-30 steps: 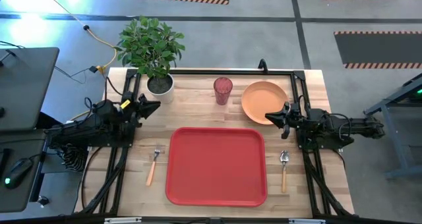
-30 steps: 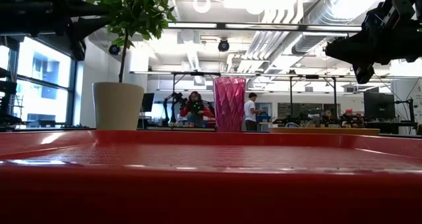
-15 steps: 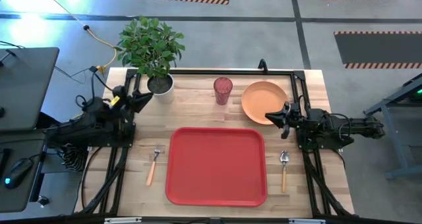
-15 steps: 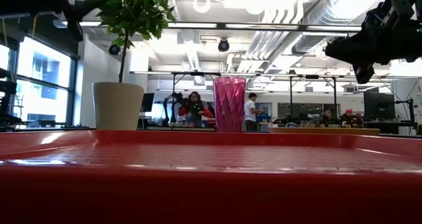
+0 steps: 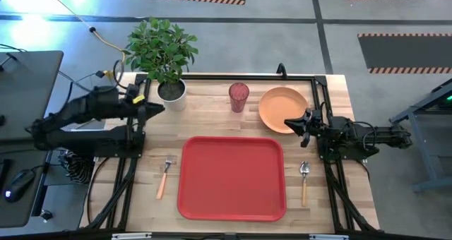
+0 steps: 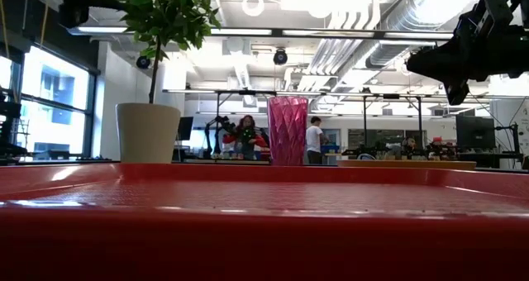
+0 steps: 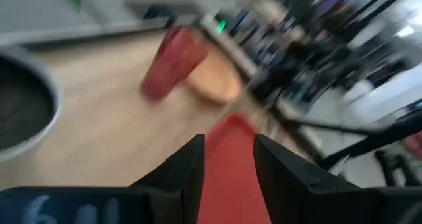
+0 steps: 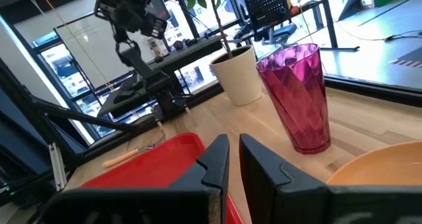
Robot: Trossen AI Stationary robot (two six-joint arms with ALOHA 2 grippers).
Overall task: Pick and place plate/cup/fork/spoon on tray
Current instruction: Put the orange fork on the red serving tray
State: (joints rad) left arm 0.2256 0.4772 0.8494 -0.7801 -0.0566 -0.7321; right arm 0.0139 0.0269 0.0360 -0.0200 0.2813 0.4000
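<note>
Swinging toward the table's back-left corner, the left gripper [image 5: 157,107] has opened partway, holding nothing; right gripper [image 5: 288,124], nearly closed and empty, overhangs the plate [image 5: 281,107].

High view: set overhead, faced straight down; the whole surface [image 5: 212,120] and both arms are taken in.
Low view: set at surface height against the tray [image 6: 264,223], faced level into the room behind.
Left wrist view: carried on the left arm, aimed across the surface at the cup [image 7: 173,60]; blurred.
Right wrist view: carried on the right arm, close to the cup [image 8: 297,95].
Shared: cup [image 5: 239,97], tray [image 5: 232,178] and plant pot [image 6: 148,132] are seen in several views.
</note>
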